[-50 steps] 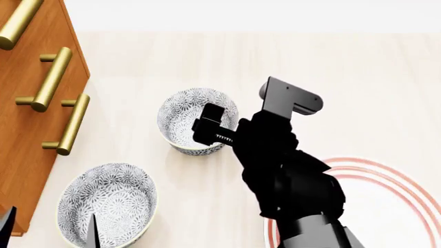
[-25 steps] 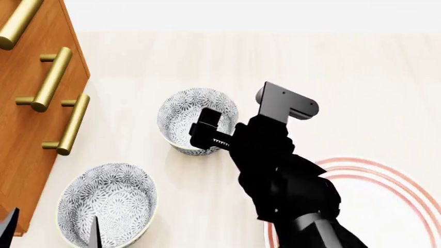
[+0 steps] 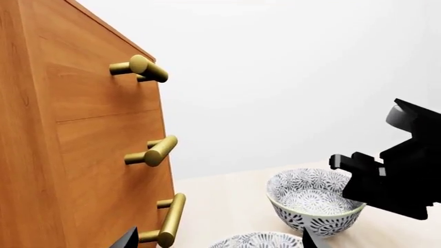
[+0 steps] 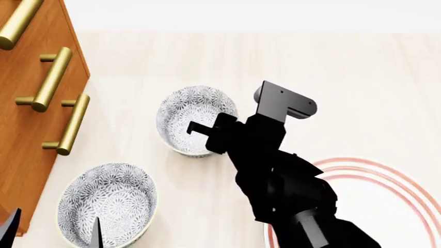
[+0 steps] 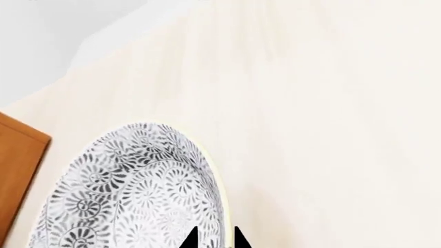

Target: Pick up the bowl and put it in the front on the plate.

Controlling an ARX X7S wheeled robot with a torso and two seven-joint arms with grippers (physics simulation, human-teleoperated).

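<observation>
The bowl, white with a dense grey floral pattern, stands on the pale tabletop in the middle of the head view. My right gripper is at its near right rim. In the right wrist view the two dark fingertips stand close together on either side of the bowl's rim, shut on it. The plate, white with thin red rings, lies at the lower right, partly hidden by my right arm. My left gripper hangs open over a look-alike bowl at the lower left.
A wooden drawer cabinet with brass bar handles stands along the left side, close to both bowls. From the left wrist the cabinet, the gripped bowl, the nearer bowl's rim and my right arm show.
My right gripper has turned and closed in on the bowl's near right rim, its fingers going from spread to close together. The bowl has shifted very slightly. My left gripper has barely moved.
</observation>
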